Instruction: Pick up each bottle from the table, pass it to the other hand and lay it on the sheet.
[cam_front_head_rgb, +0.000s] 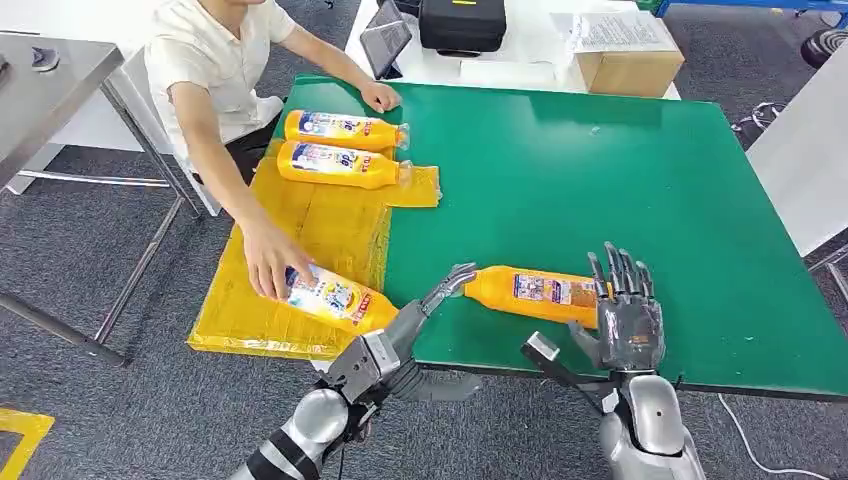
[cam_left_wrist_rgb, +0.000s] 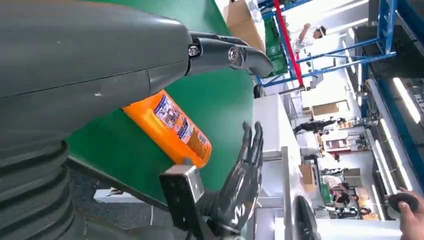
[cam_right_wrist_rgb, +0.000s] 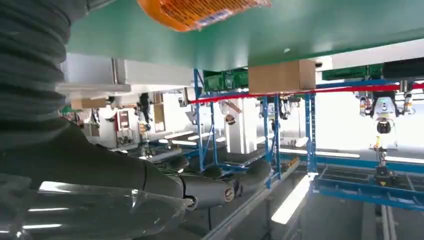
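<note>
An orange bottle (cam_front_head_rgb: 535, 292) lies on its side near the front edge of the green table (cam_front_head_rgb: 600, 170), cap pointing left. My left hand (cam_front_head_rgb: 400, 335) reaches in with fingers stretched out, the tips at the cap. My right hand (cam_front_head_rgb: 625, 315) stands open, fingers upright, beside the bottle's base. The left wrist view shows the same bottle (cam_left_wrist_rgb: 175, 127) with my right hand (cam_left_wrist_rgb: 242, 175) spread next to it. On the yellow sheet (cam_front_head_rgb: 330, 220) lie two bottles (cam_front_head_rgb: 340, 129) (cam_front_head_rgb: 335, 163) at the far end and a third bottle (cam_front_head_rgb: 335, 297) near me, with a person's hand (cam_front_head_rgb: 268, 265) on it.
The person sits at the table's left side, the other hand (cam_front_head_rgb: 380, 97) resting on the far corner. Behind the table stand a tablet (cam_front_head_rgb: 385, 40), a black case (cam_front_head_rgb: 460, 22) and a cardboard box (cam_front_head_rgb: 628, 60). A white table (cam_front_head_rgb: 810, 160) is at the right.
</note>
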